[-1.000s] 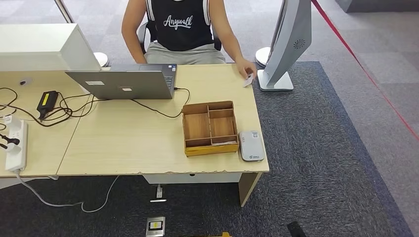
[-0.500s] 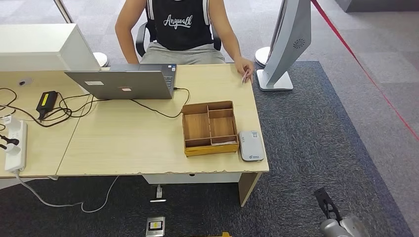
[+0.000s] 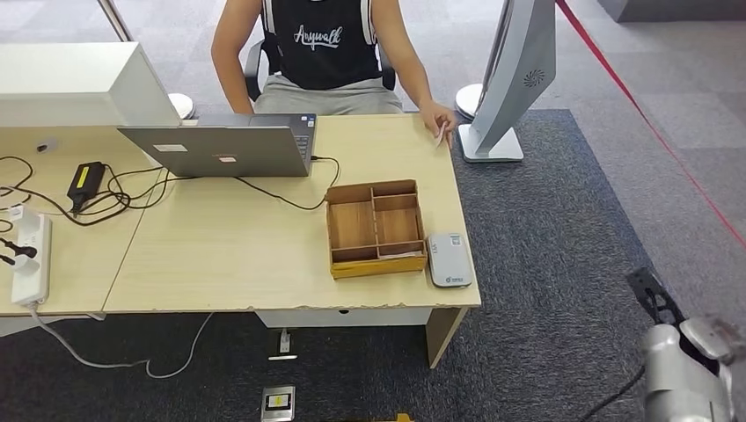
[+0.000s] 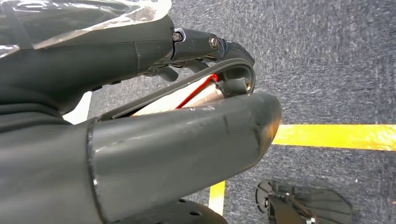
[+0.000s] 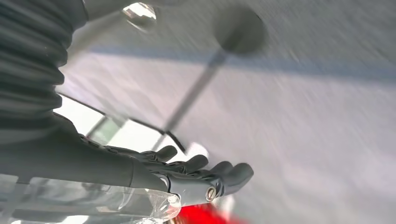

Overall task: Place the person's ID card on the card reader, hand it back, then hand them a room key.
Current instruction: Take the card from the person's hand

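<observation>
Card (image 3: 439, 136) at far right corner of tabletop (image 3: 264, 255), pinched in person's hand (image 3: 437, 119), long axis roughly toward robot. Right hand (image 3: 655, 299) low at right of desk, well apart from card — nearer of two; fingers (image 5: 205, 168) straight, together, holding nothing. Left hand (image 4: 140, 154) hangs over floor; finger state unreadable. Card reader (image 3: 449, 259) just beside wooden tray (image 3: 374, 229), between hand and card. Judgement: reach forward-left past the reader.

right robot hand (image 5: 187, 175) empty, fingers extended, left robot hand (image 4: 154, 116) hanging
</observation>
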You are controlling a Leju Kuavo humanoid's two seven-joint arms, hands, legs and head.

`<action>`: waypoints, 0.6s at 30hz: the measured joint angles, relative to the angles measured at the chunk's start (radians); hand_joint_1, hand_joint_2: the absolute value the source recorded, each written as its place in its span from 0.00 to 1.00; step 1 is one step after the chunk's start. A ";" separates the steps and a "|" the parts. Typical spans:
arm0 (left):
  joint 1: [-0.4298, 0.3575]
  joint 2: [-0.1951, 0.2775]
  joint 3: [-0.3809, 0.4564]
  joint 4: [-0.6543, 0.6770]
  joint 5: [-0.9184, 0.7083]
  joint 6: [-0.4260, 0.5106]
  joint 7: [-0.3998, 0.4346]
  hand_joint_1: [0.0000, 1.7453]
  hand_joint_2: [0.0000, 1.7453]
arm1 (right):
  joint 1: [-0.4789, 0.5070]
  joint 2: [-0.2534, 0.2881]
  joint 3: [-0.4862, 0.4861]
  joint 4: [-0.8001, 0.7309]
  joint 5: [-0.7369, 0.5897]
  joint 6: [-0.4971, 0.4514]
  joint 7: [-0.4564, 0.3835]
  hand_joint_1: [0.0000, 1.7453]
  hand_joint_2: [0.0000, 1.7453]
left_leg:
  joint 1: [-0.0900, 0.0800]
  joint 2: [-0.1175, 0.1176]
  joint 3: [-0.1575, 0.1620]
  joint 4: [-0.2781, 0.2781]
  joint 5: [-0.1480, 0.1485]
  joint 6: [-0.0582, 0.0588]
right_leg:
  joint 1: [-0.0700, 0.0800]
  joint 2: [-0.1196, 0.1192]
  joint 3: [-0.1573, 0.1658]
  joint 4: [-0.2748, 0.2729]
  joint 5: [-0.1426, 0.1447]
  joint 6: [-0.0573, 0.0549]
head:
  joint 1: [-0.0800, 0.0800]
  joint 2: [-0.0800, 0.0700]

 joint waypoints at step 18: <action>-0.003 -0.005 -0.038 0.002 0.044 0.025 -0.021 0.00 0.00 | -0.225 -0.084 0.474 -0.565 -0.096 -0.041 0.000 0.00 1.00 | 0.000 -0.002 -0.003 0.000 0.004 0.001 | 0.000 -0.002 -0.002 0.000 0.003 0.002 | 0.000 0.000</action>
